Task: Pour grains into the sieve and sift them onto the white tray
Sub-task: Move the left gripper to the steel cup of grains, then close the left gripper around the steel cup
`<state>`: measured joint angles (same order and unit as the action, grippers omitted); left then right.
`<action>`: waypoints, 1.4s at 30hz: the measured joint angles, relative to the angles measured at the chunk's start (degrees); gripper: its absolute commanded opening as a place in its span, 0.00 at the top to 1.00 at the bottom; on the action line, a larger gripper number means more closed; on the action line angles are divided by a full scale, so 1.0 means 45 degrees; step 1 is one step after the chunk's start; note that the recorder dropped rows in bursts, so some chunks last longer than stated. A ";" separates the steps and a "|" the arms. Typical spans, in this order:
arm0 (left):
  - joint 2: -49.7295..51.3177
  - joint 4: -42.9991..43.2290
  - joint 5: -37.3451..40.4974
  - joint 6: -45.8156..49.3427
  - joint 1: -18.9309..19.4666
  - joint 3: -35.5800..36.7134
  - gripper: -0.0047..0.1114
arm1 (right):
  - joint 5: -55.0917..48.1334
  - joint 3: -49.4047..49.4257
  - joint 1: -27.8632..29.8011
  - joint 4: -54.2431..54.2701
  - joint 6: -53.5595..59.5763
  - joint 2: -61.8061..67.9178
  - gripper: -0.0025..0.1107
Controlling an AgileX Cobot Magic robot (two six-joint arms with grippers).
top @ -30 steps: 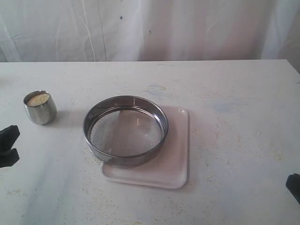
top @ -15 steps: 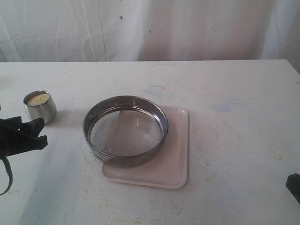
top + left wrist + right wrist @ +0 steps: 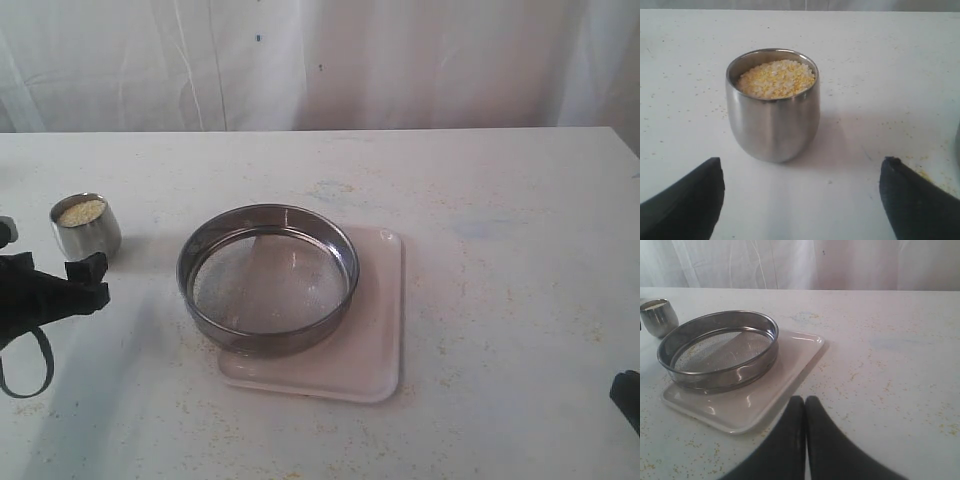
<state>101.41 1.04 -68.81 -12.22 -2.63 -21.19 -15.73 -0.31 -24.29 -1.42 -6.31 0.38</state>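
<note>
On the tabletop point(image 3: 500, 200), the white tray point(image 3: 375, 350) carries the sieve point(image 3: 266, 341), which overhangs its nine o'clock edge, so siftings may miss. At the sieve's ten o'clock stands the steel cup point(image 3: 86, 238), brimful of grains point(image 3: 80, 211); my left hand point(image 3: 97, 280), spread wide, could tip it. My right hand point(image 3: 805, 405) is closed, empty.

the left gripper point(image 3: 92, 280) has come in from the left edge of the table point(image 3: 500, 200), where only its black tips showed a second ago. it now reaches much further over the table and sits just beside the steel cup point(image 3: 86, 232), a little nearer than half a second ago. more of the cable loop point(image 3: 48, 360) under the arm shows.
</note>
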 measured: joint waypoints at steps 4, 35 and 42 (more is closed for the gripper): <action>0.0738 -0.0033 -0.0098 0.0096 0.0000 -0.0819 0.23 | 0.0000 0.0000 0.0000 0.0000 0.0000 0.0000 0.98; 0.2997 -0.0520 0.0216 0.0454 0.0292 -0.3764 0.23 | 0.0000 0.0000 0.0000 0.0000 0.0000 0.0000 0.98; 0.3005 -0.0520 0.0644 0.0454 0.0292 -0.4341 0.23 | 0.0000 0.0000 0.0000 0.0000 0.0000 0.0000 0.98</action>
<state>114.93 -1.30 -65.91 -10.18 -1.32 -40.72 -15.73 -0.31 -24.29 -1.42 -6.31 0.38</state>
